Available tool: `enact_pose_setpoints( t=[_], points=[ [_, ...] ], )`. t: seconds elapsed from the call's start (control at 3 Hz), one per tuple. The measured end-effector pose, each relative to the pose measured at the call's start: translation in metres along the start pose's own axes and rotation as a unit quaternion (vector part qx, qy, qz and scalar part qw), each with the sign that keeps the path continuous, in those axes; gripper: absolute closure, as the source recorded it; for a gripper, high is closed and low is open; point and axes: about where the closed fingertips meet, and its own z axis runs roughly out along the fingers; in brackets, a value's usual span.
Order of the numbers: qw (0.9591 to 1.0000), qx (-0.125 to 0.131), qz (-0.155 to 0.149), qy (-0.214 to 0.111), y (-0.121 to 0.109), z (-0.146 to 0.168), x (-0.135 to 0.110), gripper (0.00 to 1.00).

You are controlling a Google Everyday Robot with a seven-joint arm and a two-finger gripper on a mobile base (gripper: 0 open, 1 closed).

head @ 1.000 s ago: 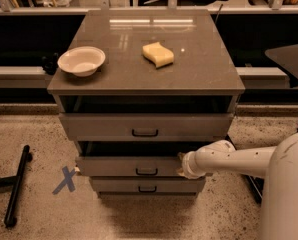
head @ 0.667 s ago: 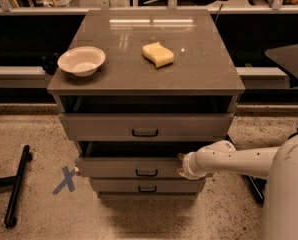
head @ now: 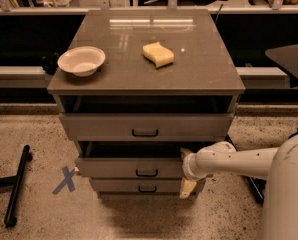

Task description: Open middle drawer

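The grey cabinet (head: 139,74) has three drawers. The middle drawer (head: 114,167), grey with a small black bar handle (head: 146,173), stands pulled out a little, with a dark gap above its front. The top drawer (head: 99,126) is also slightly out, and the narrow bottom drawer (head: 119,186) sits below. My gripper (head: 185,170) reaches in from the right on the white arm (head: 234,161) and sits against the right end of the middle drawer's front, right of the handle.
A white bowl (head: 81,60) and a yellow sponge (head: 158,54) lie on the cabinet top. A black bar (head: 16,186) lies on the floor at left, next to a blue X mark (head: 65,180). My white body (head: 289,194) fills the lower right.
The middle drawer's front has come out very slightly toward the camera with my gripper still at its right end. My gripper has opened fully.
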Motion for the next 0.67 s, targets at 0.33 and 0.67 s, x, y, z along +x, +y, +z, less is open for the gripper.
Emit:
enact_pose_setpoints(
  t=[0.33, 0.67],
  points=[
    [0.9998, -0.017, 0.003, -0.011, -0.0022, 0.0045, -0.0018, 0.0],
    [0.9982, -0.049, 0.013, -0.031, -0.0119, 0.0109, -0.0025, 0.0]
  ],
)
